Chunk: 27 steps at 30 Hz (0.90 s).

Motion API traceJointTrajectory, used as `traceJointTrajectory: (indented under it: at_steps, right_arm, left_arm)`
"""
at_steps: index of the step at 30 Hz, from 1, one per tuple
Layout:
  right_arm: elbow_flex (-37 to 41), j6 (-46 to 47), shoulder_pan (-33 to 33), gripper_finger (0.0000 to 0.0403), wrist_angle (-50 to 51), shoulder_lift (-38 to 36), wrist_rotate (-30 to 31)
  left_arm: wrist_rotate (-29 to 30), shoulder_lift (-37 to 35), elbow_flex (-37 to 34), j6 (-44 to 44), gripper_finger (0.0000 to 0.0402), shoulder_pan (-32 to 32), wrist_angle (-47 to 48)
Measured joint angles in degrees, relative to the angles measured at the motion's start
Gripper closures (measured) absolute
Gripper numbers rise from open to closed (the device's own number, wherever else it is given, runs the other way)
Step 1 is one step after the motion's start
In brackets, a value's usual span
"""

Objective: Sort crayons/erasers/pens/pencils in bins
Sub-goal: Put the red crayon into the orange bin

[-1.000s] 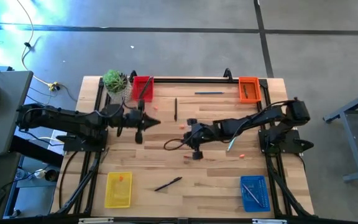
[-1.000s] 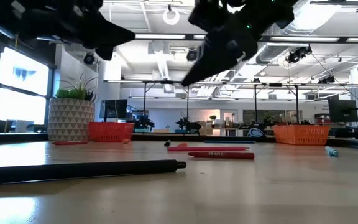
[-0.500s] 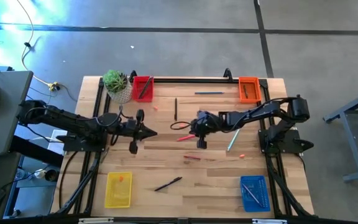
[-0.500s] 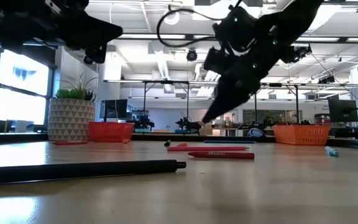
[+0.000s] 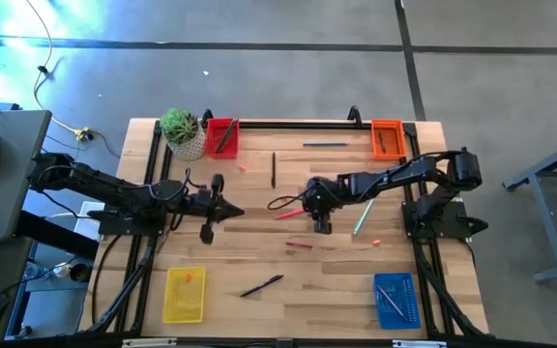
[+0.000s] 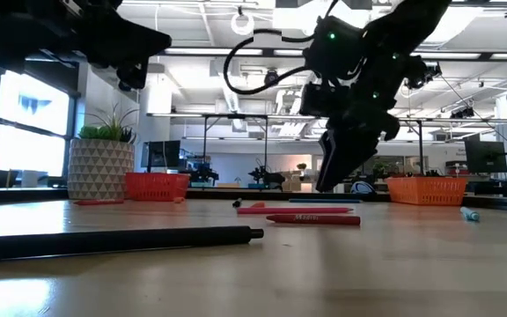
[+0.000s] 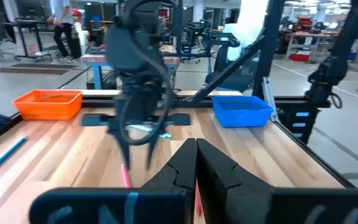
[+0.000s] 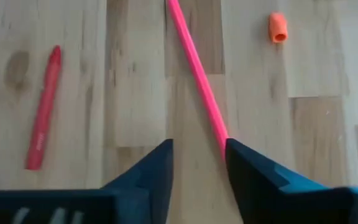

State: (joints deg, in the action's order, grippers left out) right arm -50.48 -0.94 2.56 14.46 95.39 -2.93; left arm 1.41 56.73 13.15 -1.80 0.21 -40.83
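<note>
Pink is the long stick [image 8: 199, 93] that is now lined up with one of the right fingers [image 8: 253, 171]. A moment ago these fingers were shut and were held over the middle of the surface [image 5: 346, 280]. They have since been lowered, moved a little to the right and opened. The stick is seen running under one of them, but nothing is gripped yet. Maybe the stick is already touched by one finger; that cannot be told from these views.

One red crayon [image 5: 300, 246] is left lying flat on the wood, just on the near side of the right fingers and not touched. A small orange bit [image 5: 379, 242] is seen to its right.

The left fingers [image 5: 232, 209] are shut on nothing and have been pulled back a little to the left of the middle.

It looks like the pink stick is meant to be picked up first. After that it must be carried to one of the bins: the red bin [image 5: 222, 136] and orange bin [image 5: 387, 138] on the far side, the yellow bin [image 5: 185, 294] and blue bin [image 5: 395, 299] on the near side.
</note>
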Motion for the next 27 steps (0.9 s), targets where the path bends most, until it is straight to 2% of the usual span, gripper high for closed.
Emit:
traceJointTrajectory:
  at_steps: [6, 14, 19, 27]
  right_arm:
    - [-0.02, 8.17, -7.16, 0.0238, -2.52, 0.0, -0.72]
    - [-0.08, 16.61, -16.96, 0.0238, -3.24, 0.85, 8.66]
    - [-0.2, 18.5, -19.02, 0.0238, -3.22, 1.9, 12.25]
    - [-0.2, 18.49, -19.09, 0.0242, -4.61, 6.3, 12.33]
  left_arm:
    - [1.03, 0.0, 0.0, 0.73, 0.0401, 0.2, 0.34]
    - [1.86, 0.0, 0.0, 1.37, 0.0401, 0.23, 0.73]
    - [1.86, 0.02, 0.0, 0.65, 0.0401, 0.22, 0.74]
    - [1.87, 0.0, 0.0, -1.1, 0.0401, -0.26, 0.72]
